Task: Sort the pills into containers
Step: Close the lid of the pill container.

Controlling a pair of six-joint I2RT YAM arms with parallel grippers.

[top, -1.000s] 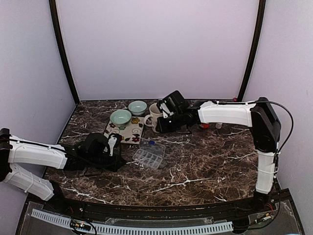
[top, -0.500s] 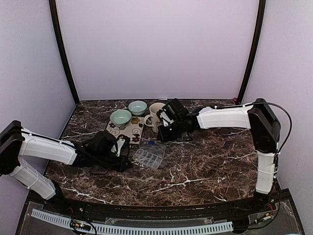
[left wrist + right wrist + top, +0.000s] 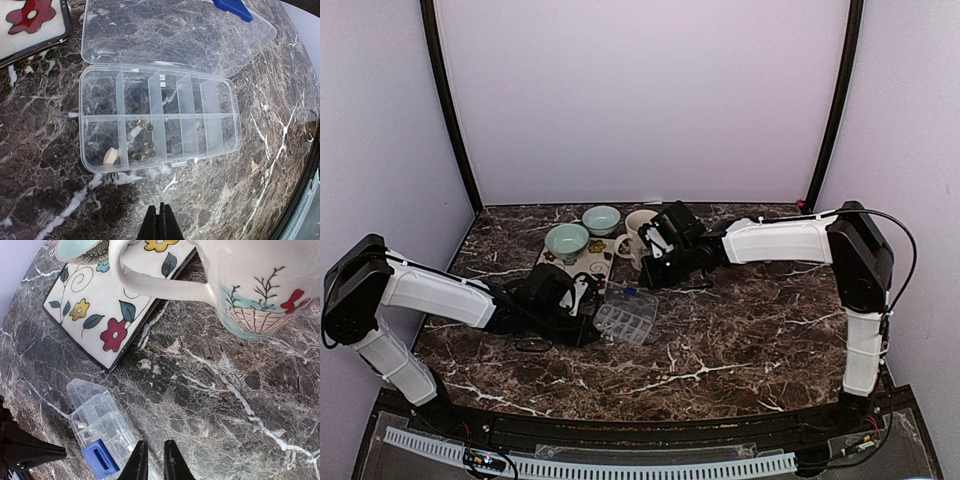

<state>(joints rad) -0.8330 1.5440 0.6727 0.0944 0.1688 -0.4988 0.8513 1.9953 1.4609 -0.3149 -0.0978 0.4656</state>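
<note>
The clear pill box (image 3: pixel 626 318) lies open on the dark marble table (image 3: pixel 750 335), a little left of the middle of the overhead view, its lid (image 3: pixel 175 35) folded flat behind it with a blue latch (image 3: pixel 232 7) at the lid's far edge. In the left wrist view the box fills the centre of the frame. A handful of small dark round pills (image 3: pixel 144 148) sits in the lower row, in the second compartment from the left, and one cream-coloured piece (image 3: pixel 111 156) lies in the lower-left compartment. The left gripper (image 3: pixel 586 318) hovers low just beside the box's left edge, its jaws pressed together with nothing between them. The right gripper (image 3: pixel 652 272) hangs just above the box in the overhead view, below the painted mug (image 3: pixel 638 235). From its wrist camera the fingertips (image 3: pixel 139 465) stand slightly apart, with a small gap between them, and nothing shows in it. A flowered tile (image 3: pixel 582 268) lies left of the mug and carries a teal bowl (image 3: pixel 566 241). A second bowl (image 3: pixel 601 218) stands behind it, near the back wall.
</note>
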